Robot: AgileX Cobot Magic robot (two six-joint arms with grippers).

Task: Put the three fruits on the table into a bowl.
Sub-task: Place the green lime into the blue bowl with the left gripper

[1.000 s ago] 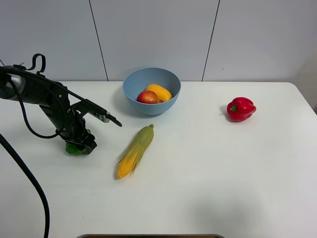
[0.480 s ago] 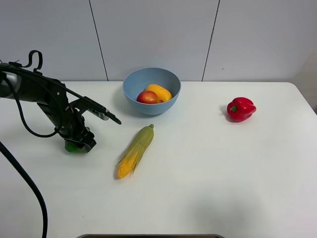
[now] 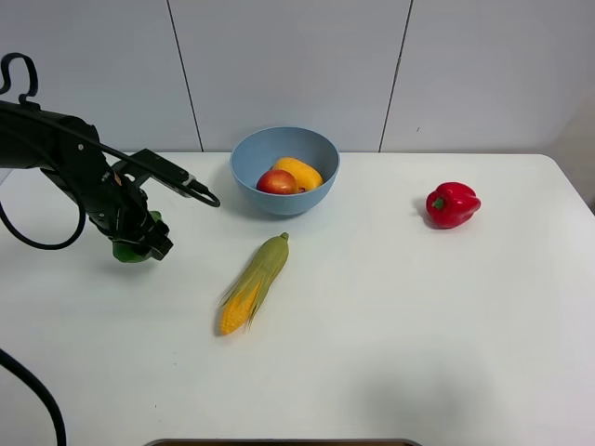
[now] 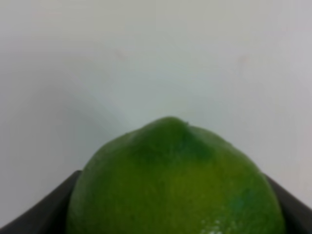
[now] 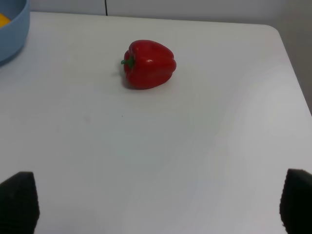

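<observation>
My left gripper is shut on the green lime at the left of the white table, holding it just above the surface. Up close, the lime fills the space between the dark fingers. The light-blue bowl stands at the back centre with the red apple and the yellow-orange mango inside it. My right gripper is open over bare tabletop, and the exterior high view does not show it.
A husked corn cob lies diagonally in front of the bowl, to the right of the lime. A red bell pepper sits at the back right, also the pepper ahead of my right gripper. The bowl's edge shows there too.
My left arm has risen and drawn slightly back and left, lifting the lime off the table. The rest of the scene is unchanged.
</observation>
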